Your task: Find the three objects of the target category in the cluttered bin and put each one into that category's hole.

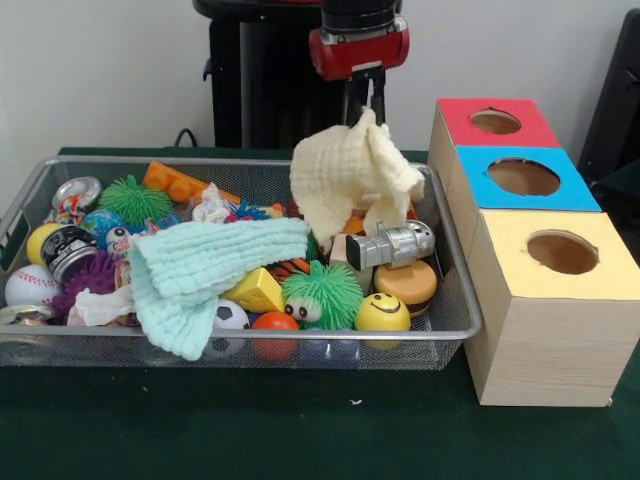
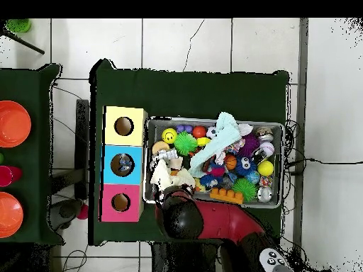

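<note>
My gripper (image 1: 368, 103) hangs over the right end of the wire bin (image 1: 455, 300), shut on the top corner of a pale yellow cloth (image 1: 350, 175). The cloth dangles with its lower folds brushing the toys beneath. In the overhead view the same yellow cloth (image 2: 164, 174) hangs over the bin's left end, and the arm (image 2: 186, 218) hides the gripper. A mint green cloth (image 1: 205, 265) is draped across the toys in the middle of the bin. Three wooden boxes stand beside the bin, with a red-topped hole (image 1: 495, 122), a blue-topped hole (image 1: 523, 177) and a yellow-topped hole (image 1: 562, 252).
The bin holds several toys: a green fuzzy ball (image 1: 322, 292), a yellow smiley ball (image 1: 382, 312), a toy burger (image 1: 405, 282), a silver toy camera (image 1: 392, 245), a baseball (image 1: 32, 285), an orange brick (image 1: 178, 183). Orange bowls (image 2: 13, 124) sit on a side table.
</note>
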`<state>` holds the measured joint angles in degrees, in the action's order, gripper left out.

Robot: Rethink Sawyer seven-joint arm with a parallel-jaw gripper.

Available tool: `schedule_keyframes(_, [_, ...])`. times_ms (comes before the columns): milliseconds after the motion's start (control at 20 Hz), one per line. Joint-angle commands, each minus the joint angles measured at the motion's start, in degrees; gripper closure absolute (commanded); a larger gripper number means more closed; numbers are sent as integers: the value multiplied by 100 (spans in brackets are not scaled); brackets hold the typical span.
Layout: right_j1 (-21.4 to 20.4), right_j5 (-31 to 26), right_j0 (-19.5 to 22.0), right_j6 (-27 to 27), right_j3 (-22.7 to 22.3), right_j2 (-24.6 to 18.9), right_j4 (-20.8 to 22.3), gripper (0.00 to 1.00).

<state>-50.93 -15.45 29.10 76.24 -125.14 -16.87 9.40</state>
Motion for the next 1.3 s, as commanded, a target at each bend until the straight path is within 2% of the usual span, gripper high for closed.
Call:
schedule_keyframes(50, [167,344,83,757,593,152,208,0])
schedule_keyframes(400, [155,294,133,775,537,136,120,0])
schedule_keyframes(600, [118,355,199,626,530,-4,230,0])
schedule_keyframes(800, [73,261,101,529,634,104,357,0])
schedule_keyframes(950, [-66,45,-72,375,805,302,626,0])
schedule_keyframes(1150, [-134,-93,-352,138,1205,633,1244,0])
schedule_keyframes(1300, [-129,2,-371,113,1324,689,1547,0])
